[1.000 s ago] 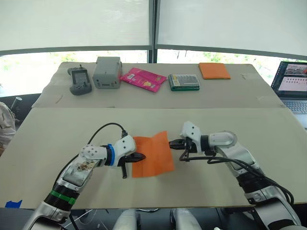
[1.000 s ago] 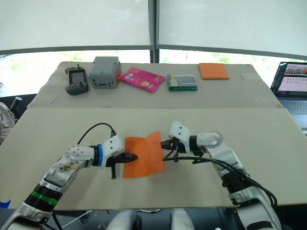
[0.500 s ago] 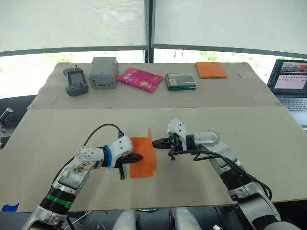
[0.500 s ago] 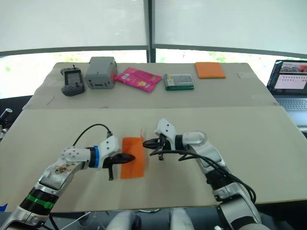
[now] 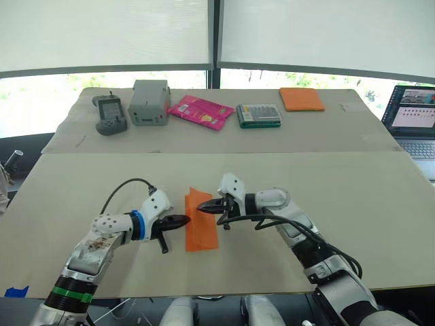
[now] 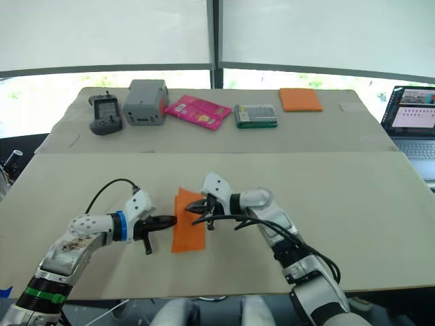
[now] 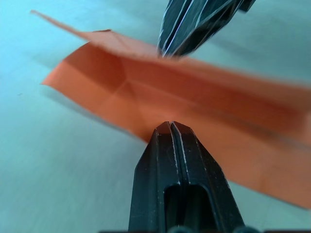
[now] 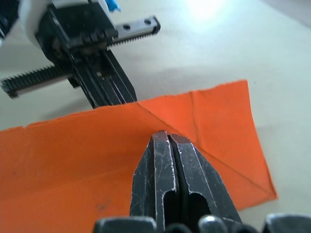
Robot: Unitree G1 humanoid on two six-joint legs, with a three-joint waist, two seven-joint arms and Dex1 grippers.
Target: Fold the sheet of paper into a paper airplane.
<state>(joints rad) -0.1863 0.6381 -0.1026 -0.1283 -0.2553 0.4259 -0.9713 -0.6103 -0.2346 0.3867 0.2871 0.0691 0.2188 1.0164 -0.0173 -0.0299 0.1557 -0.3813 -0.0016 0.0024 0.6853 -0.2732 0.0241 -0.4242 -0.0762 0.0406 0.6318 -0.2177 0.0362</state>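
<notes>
The sheet of paper (image 5: 201, 229) is bright orange and lies on the near table, folded into a narrow strip with diagonal creases at its far end. Its upper flap (image 7: 121, 46) stands lifted above the lower layer. My right gripper (image 5: 203, 208) is shut against the flap's outer face, over the sheet's far half. In the right wrist view its fingertips (image 8: 167, 141) sit on the orange paper (image 8: 73, 160). My left gripper (image 5: 185, 220) is shut, with its tip at the sheet's left edge, facing the right gripper.
On the far table stand a grey handheld device (image 5: 110, 113), a grey box (image 5: 150, 102), a pink packet (image 5: 201, 111), a green case (image 5: 259, 115) and an orange pad (image 5: 302, 99). A laptop (image 5: 413, 122) sits at the right edge.
My right gripper has pushed the sheet's right edge leftward over the sheet, narrowing it to a strip. My left gripper has drawn back to the sheet's left edge.
</notes>
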